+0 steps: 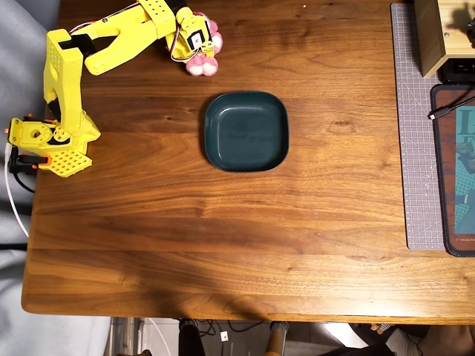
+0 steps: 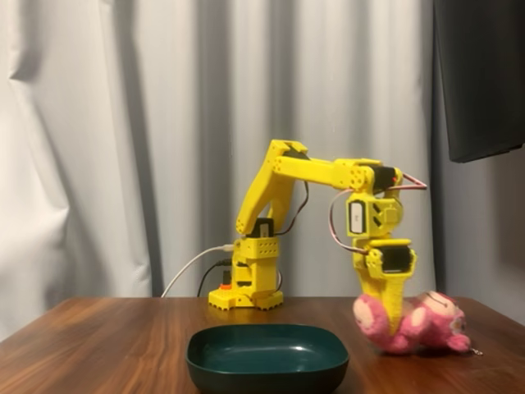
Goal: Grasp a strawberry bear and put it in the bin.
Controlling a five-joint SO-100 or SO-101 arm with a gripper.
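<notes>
The strawberry bear (image 2: 414,322), a pink plush, lies on the table at the right in the fixed view, tilted on its side. My yellow gripper (image 2: 392,327) is shut on it, one finger crossing its body. In the overhead view the gripper (image 1: 202,50) covers most of the bear (image 1: 202,66), whose pink feet stick out below the wrist near the table's top edge. The bin (image 1: 246,131), a dark teal rounded-square dish, sits empty on the table below and to the right of the bear; in the fixed view the bin (image 2: 267,358) lies left of and nearer than the bear.
The arm's base (image 1: 46,139) is clamped at the table's left edge, with a white cable beside it. A grey cutting mat (image 1: 415,126), a dark mouse pad (image 1: 456,170) and a wooden box (image 1: 438,33) line the right side. White curtains hang behind the arm.
</notes>
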